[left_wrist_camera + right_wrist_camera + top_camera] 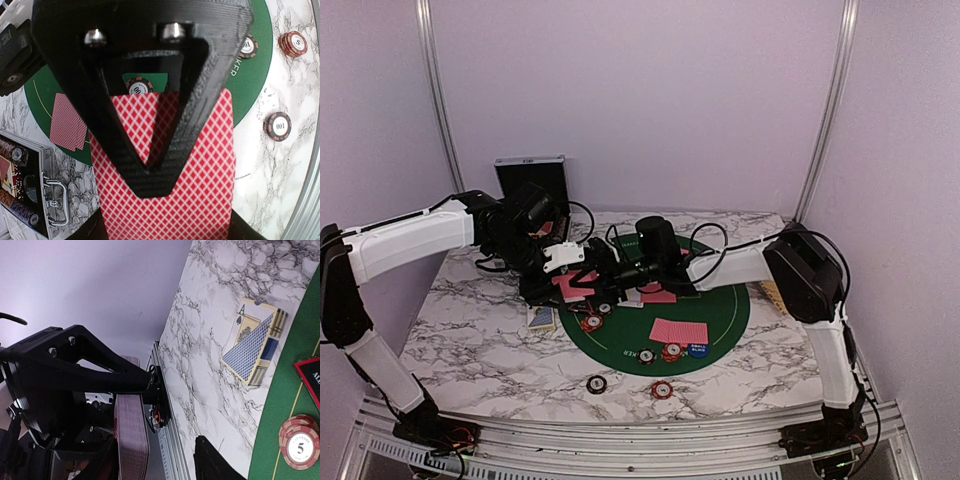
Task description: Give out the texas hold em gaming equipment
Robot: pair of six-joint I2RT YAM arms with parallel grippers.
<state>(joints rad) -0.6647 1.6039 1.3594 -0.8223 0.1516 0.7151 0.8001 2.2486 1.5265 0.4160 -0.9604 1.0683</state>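
Observation:
My left gripper is shut on a deck of red-backed playing cards, held above the left part of the green felt mat. My right gripper reaches in from the right, open. One of its black fingers lies across the deck's back. The other finger stands apart from the deck. Dealt red cards lie on the mat. Striped poker chips sit on the mat and on the marble. A blue marker disc lies beside one chip stack.
A blue-backed card box lies on the marble left of the mat. The black metal-edged case stands open at the back left. The table's metal rail runs along the near edge.

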